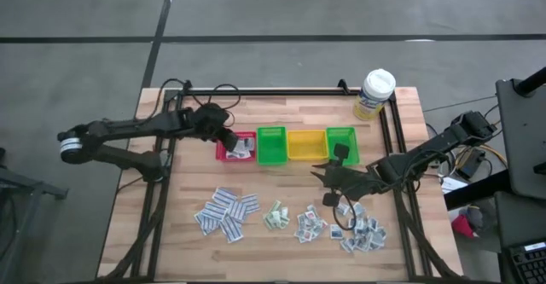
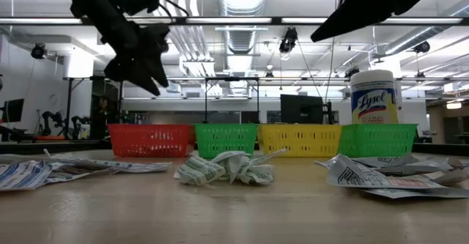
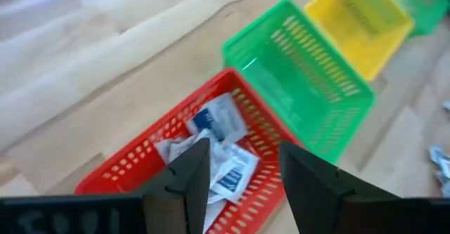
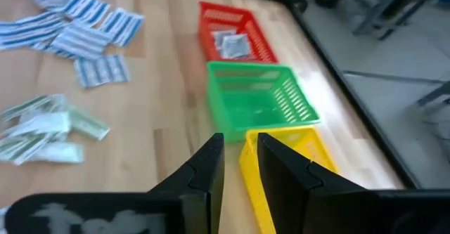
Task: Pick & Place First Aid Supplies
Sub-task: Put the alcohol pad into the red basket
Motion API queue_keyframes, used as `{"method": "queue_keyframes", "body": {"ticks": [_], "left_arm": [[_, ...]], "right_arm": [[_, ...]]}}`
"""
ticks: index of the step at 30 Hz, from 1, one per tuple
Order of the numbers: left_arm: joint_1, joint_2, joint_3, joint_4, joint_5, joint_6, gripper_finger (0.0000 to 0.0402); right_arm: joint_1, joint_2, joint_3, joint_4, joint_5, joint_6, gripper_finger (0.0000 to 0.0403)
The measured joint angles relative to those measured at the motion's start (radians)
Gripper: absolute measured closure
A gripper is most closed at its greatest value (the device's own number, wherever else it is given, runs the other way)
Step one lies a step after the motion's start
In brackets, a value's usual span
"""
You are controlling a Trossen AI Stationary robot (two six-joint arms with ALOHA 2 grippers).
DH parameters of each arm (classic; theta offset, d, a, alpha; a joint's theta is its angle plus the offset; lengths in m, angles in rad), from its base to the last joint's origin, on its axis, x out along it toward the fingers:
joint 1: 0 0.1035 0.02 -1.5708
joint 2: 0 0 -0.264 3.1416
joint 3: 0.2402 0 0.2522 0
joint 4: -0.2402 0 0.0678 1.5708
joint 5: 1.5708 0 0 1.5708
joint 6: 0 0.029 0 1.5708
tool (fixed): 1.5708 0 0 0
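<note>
Task early-stage: a few white paper packets already lie in the red bin; green bin, yellow bin and second green bin look empty as far as visible. Most first aid supplies are unsorted in loose heaps along the worktop's front edge. Left gripper hangs over the red bin, fingers part open, nothing held. Right gripper sits nr the yellow bin, fingers narrow, empty. Bins: perforated plastic, rectangular. Packets: flat, thin, crinkly. Worktop: wood planks.
</note>
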Motion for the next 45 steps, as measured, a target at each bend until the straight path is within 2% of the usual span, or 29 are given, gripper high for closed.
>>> {"method": "queue_keyframes", "body": {"ticks": [11,20,24,38,45], "left_arm": [[-0.134,-0.045,0.0,0.034,-0.003,0.159,0.0241],[-0.254,-0.044,-0.072,0.266,-0.003,0.368,0.0241],[-0.286,-0.044,-0.117,0.392,-0.003,0.441,0.0241],[-0.343,-0.056,-0.244,0.587,-0.003,0.484,0.0241],[-0.349,-0.149,-0.317,0.622,-0.003,0.453,0.0241]], "right_arm": [[0.0,0.0,0.0,-0.067,-0.278,0.008,0.0325],[0.0,0.0,0.0,-0.321,-0.449,0.294,0.0339],[0.0,0.0,0.0,-0.37,-0.531,0.379,0.0337],[0.0,0.0,0.0,-0.481,-0.632,0.513,0.0304],[0.0,0.0,0.0,-0.478,-0.637,0.573,0.0291]]}}
